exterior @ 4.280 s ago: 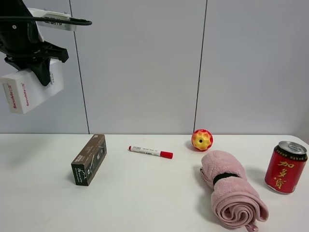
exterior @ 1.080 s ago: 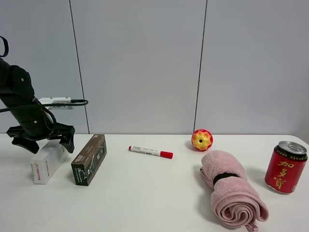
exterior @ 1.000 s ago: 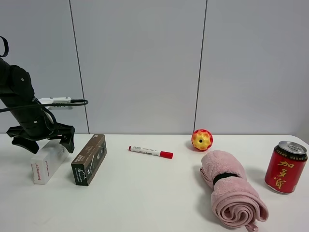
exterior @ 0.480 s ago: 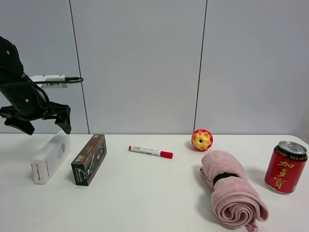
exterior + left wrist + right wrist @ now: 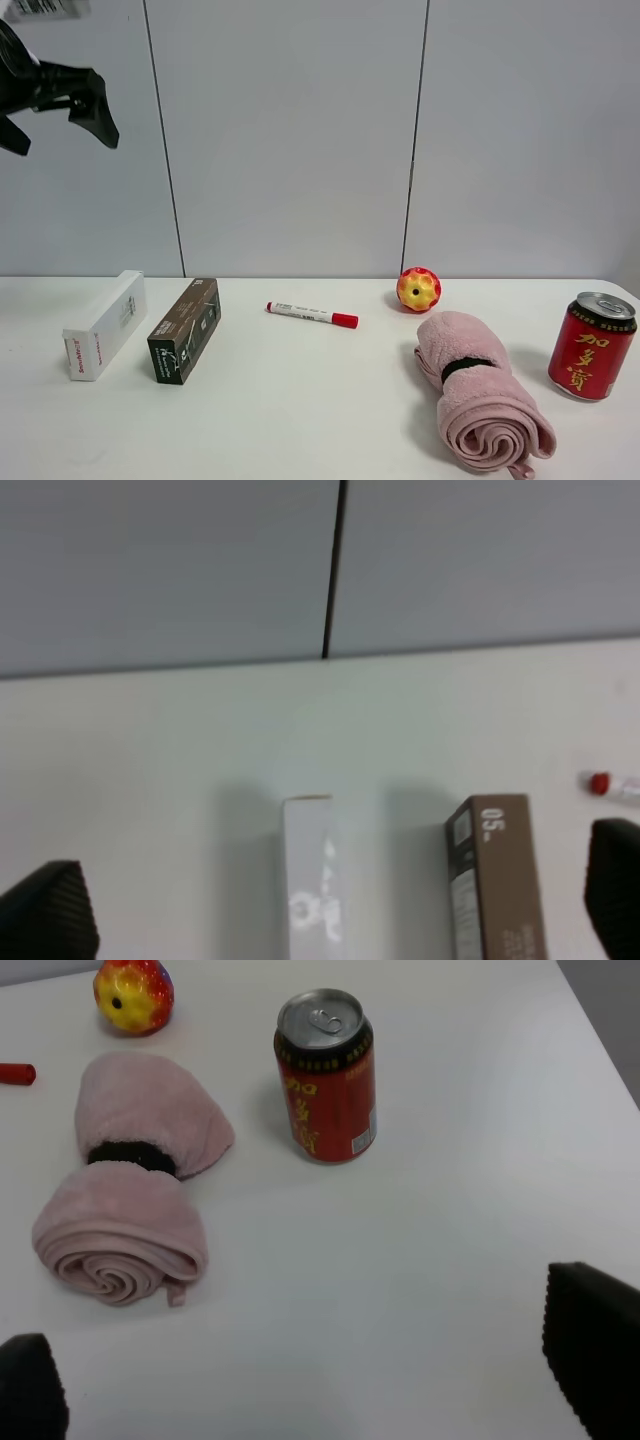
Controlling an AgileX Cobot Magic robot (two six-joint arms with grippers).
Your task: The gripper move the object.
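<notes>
The long white cardboard box with small red letters on its end (image 5: 104, 325) lay flat on the white surface (image 5: 300, 410), on the left side. Nothing was touching it. A dark green-brown box (image 5: 186, 329) lay just beside it, close but not touching, and both pointed the same way. In the left wrist view the white box (image 5: 314, 880) and the dark box (image 5: 495, 875) showed side by side, far below the camera.

The black left pincer (image 5: 55, 105) hung high up in the air, well above the white box, near the top left corner of the high view. Its fingers (image 5: 95, 112) were spread wide apart and pointed down, and it held nothing. In the left wrist view its two dark tips (image 5: 50, 910) sat at the far edges.

Farther right on the surface lay a white marker with a red cap (image 5: 312, 315), then a red and yellow ball (image 5: 418, 289). Near the ball lay a rolled pink towel with a black band (image 5: 480, 390), and a red drink can (image 5: 591, 346) stood beside it.

The right pincer (image 5: 300, 1380) was spread wide too, with nothing between its tips.
</notes>
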